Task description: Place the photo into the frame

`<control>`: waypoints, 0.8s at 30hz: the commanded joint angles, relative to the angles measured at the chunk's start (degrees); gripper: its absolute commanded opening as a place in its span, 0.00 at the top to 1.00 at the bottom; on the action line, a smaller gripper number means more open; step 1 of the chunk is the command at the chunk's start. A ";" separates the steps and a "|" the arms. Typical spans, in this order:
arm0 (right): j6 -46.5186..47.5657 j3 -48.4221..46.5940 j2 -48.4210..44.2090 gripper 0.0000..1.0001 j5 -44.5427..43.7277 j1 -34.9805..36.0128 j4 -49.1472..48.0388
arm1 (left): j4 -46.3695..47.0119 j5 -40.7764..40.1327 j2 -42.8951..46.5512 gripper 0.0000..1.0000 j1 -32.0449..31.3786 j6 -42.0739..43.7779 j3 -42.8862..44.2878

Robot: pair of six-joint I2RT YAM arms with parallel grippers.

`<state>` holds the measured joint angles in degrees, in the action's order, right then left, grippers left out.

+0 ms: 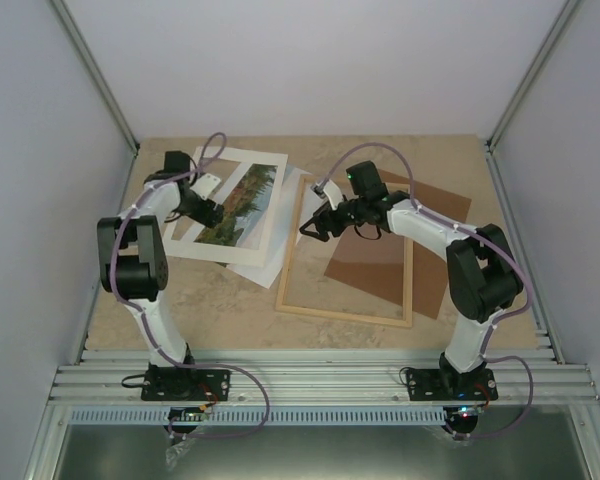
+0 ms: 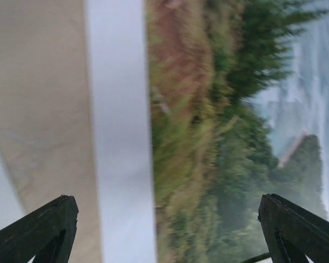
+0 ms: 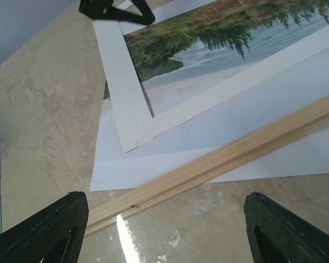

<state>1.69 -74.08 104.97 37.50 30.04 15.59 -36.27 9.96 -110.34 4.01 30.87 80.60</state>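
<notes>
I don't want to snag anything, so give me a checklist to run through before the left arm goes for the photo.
1. Left gripper open: ok.
2. Left gripper over the photo: ok.
3. Photo uncovered: not ok, the white mat lies on it.
4. Right gripper empty: ok, open above the frame.
5. Frame clear of paper: not ok, the white sheet runs under one slat.
</notes>
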 commanded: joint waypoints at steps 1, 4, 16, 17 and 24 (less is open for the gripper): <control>2.44 0.51 -1.94 0.21 0.83 0.26 -0.16 | -1.59 -1.16 0.84 0.08 -2.99 4.19 -4.00; 2.62 1.08 -2.07 0.21 0.78 0.24 -0.04 | -2.49 -2.49 0.15 0.10 -5.05 5.50 -5.31; 2.88 1.99 -2.42 0.21 0.56 0.20 -0.07 | -7.91 -5.02 2.42 0.20 -6.82 9.40 -13.27; 2.88 2.01 -2.34 0.22 0.56 0.24 -0.16 | -8.08 -5.14 3.44 0.20 -6.82 9.80 -14.37; 2.88 2.01 -1.39 0.22 1.29 0.21 -0.39 | -9.88 -4.22 11.12 0.18 -6.91 12.11 -22.24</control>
<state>3.49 -72.66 104.18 37.54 30.15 15.66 -41.45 5.32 -102.52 -2.74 40.51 62.19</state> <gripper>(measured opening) 0.781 0.811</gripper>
